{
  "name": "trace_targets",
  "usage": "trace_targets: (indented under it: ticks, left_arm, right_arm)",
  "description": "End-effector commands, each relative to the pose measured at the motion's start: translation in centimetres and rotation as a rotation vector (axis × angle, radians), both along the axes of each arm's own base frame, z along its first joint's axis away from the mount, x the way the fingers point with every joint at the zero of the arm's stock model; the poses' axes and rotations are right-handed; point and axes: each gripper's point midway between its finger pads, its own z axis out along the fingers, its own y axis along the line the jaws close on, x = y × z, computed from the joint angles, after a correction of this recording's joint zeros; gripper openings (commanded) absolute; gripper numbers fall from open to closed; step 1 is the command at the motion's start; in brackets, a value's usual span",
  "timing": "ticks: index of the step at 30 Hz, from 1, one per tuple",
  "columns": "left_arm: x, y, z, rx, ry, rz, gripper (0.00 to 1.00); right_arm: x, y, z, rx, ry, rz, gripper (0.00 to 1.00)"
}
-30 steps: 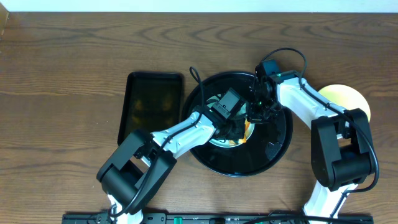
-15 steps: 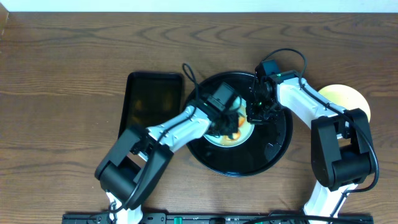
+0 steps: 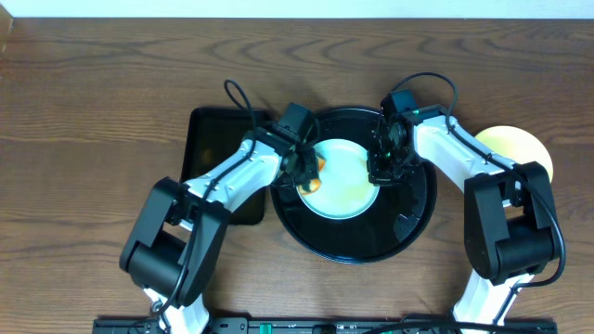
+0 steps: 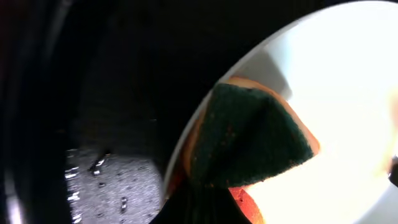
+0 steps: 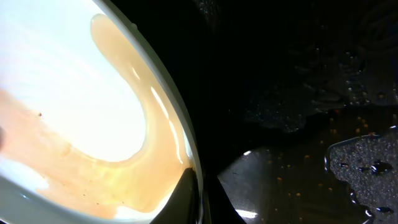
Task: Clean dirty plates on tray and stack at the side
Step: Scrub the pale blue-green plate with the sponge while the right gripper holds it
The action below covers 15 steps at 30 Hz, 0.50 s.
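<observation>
- The left hand (image 3: 309, 170), clamped on the green-and-orange sponge (image 4: 255, 134), has slid from the middle of the pale plate (image 3: 345, 186) to its left rim.
- That plate, on the round black tray (image 3: 408, 227), now lies uncovered. A tan film remains, so scrubbing looks unfinished.
- The right hand (image 3: 380, 167) pinches its right rim.
- A yellow plate (image 3: 524, 144) waits on the table (image 3: 111, 83), far right.

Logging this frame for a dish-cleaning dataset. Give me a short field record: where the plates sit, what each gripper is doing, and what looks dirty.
plate on tray: pale plate lying on the round black tray
dirt: brown smear across the pale plate
left gripper: shut on sponge, pressed at the pale plate's left rim
right gripper: pinching the pale plate's right rim
plate at side: yellow plate on the tabletop, right of the tray
other: rectangular black tray, left of the round one
</observation>
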Motion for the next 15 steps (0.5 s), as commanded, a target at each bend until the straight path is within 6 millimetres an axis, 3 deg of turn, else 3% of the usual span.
trace_targets:
  ticks: [1,8,15]
  left_arm:
    - [0.8,1.7,1.4,0.076,-0.084,0.01,0.07]
    - [-1.0,-1.0,0.9,0.079,-0.079,-0.072,0.08]
    - [-3.0,-3.7,-1.5,0.102,-0.055,-0.153,0.08]
  right_arm:
    - [-1.3,-0.5,-1.0,-0.06,0.037,0.029,0.01]
    - [-1.3,-0.5,-1.0,-0.059,0.038,0.029,0.01]
    - [-1.4,-0.5,-1.0,-0.059,0.039,0.03,0.01]
